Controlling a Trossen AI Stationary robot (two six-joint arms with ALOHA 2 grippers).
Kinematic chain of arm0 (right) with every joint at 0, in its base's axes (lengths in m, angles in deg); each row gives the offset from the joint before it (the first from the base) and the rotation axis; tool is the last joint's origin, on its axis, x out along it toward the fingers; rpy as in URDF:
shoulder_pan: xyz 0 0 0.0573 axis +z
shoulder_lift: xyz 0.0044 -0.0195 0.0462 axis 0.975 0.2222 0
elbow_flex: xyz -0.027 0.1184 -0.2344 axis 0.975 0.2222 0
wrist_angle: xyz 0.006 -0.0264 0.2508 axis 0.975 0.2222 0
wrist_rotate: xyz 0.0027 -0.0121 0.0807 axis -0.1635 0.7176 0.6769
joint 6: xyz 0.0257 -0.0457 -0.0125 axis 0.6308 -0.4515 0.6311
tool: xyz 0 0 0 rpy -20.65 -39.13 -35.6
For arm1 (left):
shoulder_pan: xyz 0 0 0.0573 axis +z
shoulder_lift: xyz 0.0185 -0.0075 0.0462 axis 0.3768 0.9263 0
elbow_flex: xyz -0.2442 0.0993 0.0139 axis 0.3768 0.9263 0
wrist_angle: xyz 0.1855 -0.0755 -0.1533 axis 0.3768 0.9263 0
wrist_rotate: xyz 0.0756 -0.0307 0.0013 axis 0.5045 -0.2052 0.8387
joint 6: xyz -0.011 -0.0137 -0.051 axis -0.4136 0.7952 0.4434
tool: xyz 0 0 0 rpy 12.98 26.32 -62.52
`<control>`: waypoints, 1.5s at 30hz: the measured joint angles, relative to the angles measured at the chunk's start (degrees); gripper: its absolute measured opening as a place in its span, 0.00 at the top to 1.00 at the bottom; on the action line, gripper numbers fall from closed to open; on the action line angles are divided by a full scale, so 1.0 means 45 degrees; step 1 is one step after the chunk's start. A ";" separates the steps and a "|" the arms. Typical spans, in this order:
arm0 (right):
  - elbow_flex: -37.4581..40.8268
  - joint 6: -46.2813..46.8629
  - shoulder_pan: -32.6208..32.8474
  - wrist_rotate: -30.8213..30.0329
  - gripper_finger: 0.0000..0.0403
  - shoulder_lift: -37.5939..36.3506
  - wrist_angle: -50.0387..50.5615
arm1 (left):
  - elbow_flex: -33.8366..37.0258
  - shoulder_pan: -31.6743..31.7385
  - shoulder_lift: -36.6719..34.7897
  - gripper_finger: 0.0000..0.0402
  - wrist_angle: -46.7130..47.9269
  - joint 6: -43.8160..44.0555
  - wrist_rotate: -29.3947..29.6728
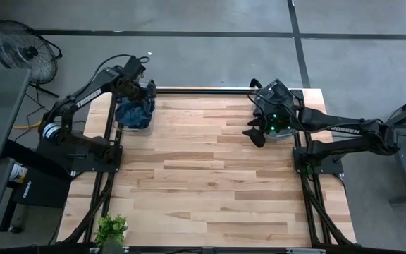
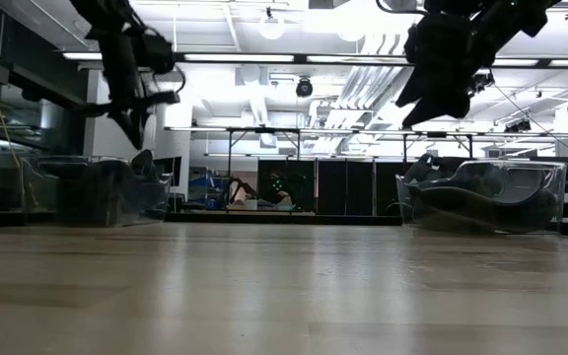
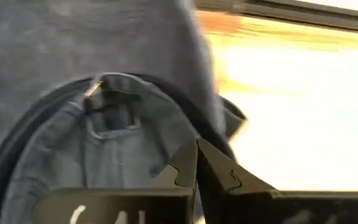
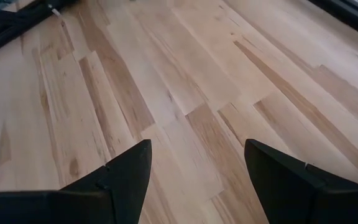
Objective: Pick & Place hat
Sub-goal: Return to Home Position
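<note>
Blue caps (image 1: 134, 113) lie heaped in the left transparent bin (image 2: 42, 192), directly under the left jaws. The wooden surface (image 1: 210, 183) is bare across its middle, with the two bins standing near its back corners. The left arm (image 1: 83, 99) reaches over the left bin. Its jaws hang above the heap, closed on the edge of a blue cap, as the left wrist view shows. The right arm (image 1: 351, 130) stretches in from the other side. Its jaws are raised just beside the right transparent bin (image 2: 550, 192) and spread wide over bare planks, well apart from the caps. That bin holds dark things I cannot make out. In the left wrist view, the top cap (image 3: 73, 155) is faded blue denim with darker seams. A stitched strap with a small buckle (image 3: 109, 109) crosses the curved opening at its back. A small green plant (image 1: 111, 229) stands at the front left edge of the surface.
</note>
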 joint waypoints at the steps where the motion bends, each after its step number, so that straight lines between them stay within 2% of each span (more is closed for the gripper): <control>1: 0.0000 0.0000 0.0000 0.0001 0.38 -0.0084 0.0003 | 0.0000 -0.0204 -0.0219 1.00 -0.0045 -0.0033 0.0015; 10: 0.0000 0.0019 0.0000 -0.0035 0.38 -0.1066 0.0387 | -0.0010 -0.3342 -0.1776 1.00 -0.1796 -0.0127 0.0662; 15: -0.0005 0.0006 0.0000 -0.0736 0.38 -0.1798 0.1334 | -0.0010 -0.5507 -0.2114 1.00 -0.3076 -0.0419 0.1716; 22: -0.0005 0.0287 -0.0003 -0.1102 0.38 -0.3191 0.2002 | -0.0010 -0.7311 -0.2405 1.00 -0.5254 -0.1571 0.1923; 25: -0.0005 0.0361 0.0000 -0.0968 0.38 -0.3749 0.2415 | -0.0010 -0.7639 -0.2439 1.00 -0.6081 -0.2019 0.1795; 31: -0.0005 0.0352 -0.0005 -0.0031 0.38 -0.4883 0.2922 | -0.0019 -0.7637 -0.2892 1.00 -0.7447 -0.2602 0.0144; 36: -0.0005 0.0572 0.0002 -0.0195 0.38 -0.5763 0.2907 | 0.0187 -0.7656 -0.3222 1.00 -0.7597 -0.2962 0.0220; 40: -0.0005 0.0631 0.0000 -0.0256 0.38 -0.6428 0.2902 | 0.1628 -0.7656 -0.3947 1.00 -0.9357 -0.2843 0.0101; 45: -0.0005 0.0465 0.0005 -0.0341 0.38 -0.7071 0.2890 | 0.4357 -0.7656 -0.5007 1.00 -1.2170 -0.1938 -0.0779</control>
